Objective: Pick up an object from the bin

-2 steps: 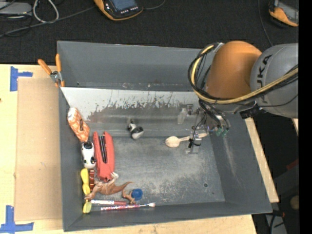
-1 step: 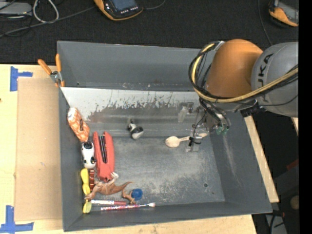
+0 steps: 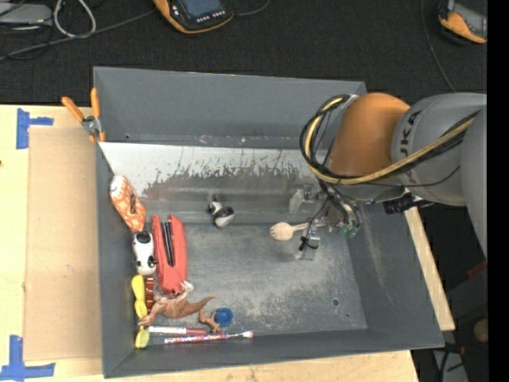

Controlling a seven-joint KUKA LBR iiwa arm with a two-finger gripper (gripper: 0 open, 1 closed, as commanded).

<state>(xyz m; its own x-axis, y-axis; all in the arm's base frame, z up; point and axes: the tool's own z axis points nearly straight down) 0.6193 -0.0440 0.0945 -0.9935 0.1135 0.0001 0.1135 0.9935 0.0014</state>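
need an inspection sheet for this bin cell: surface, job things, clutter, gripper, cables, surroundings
surface: grey metal bin, floor scuffed, pale streaks on the back wall.
job's things: pale spoon lying mid-bin, just left of the gripper; small black-and-white thing further left.
clutter: heap along the left wall: orange patterned packet, red case, brown toy dinosaur, blue cap.
grippers: gripper low over the bin floor, at the spoon's handle end; state unclear.
cables: black and yellow cables looped round the orange wrist cover.
surroundings: orange-and-black handheld device on dark floor behind the bin.
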